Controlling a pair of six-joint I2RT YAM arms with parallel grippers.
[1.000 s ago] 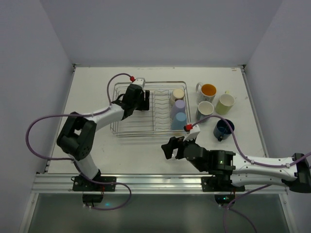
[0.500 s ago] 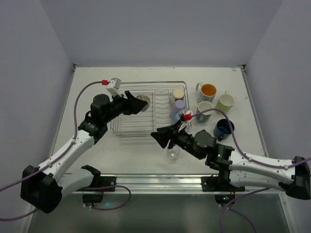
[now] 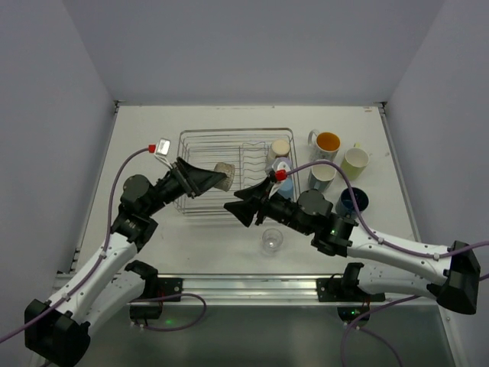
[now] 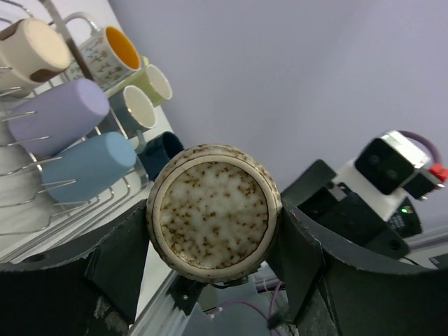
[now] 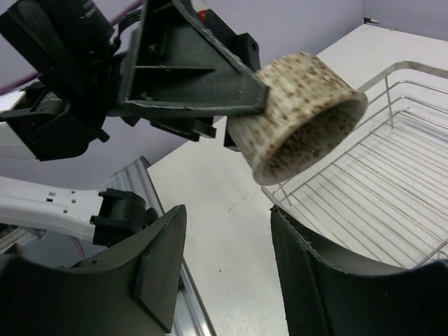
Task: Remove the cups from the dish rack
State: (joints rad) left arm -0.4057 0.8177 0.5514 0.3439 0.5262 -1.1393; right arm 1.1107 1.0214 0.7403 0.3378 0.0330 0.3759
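Top view: the left gripper (image 3: 212, 180), at centre left of the frame, is closed on a speckled cup (image 3: 224, 174), which lies on its side over the lower middle of the dish rack (image 3: 200, 147). In the left wrist view the two fingers (image 4: 117, 257) press the sides of this cup (image 4: 213, 213), whose flat base faces the camera. In the right wrist view the cup's open mouth (image 5: 308, 126) faces the lens, above the near corner of the rack (image 5: 392, 210). The right gripper (image 3: 243, 209), just below and right of the held cup in the top view, has its jaws part open and grips nothing; its fingers (image 5: 157, 269) frame bare table in the right wrist view. Three cups stand upside down at the right end of the rack: a cream cup (image 3: 280, 147), a lavender cup (image 3: 283, 164) and a light-blue cup (image 4: 87, 168), the last largely hidden by the right arm in the top view. On the table at right of the rack stand a white mug with orange inside (image 3: 327, 142), a yellow-green cup (image 3: 354, 162), a teal cup (image 3: 322, 174) and a dark blue cup (image 3: 354, 200). A clear glass (image 3: 272, 240) stands below the rack, near the right arm.
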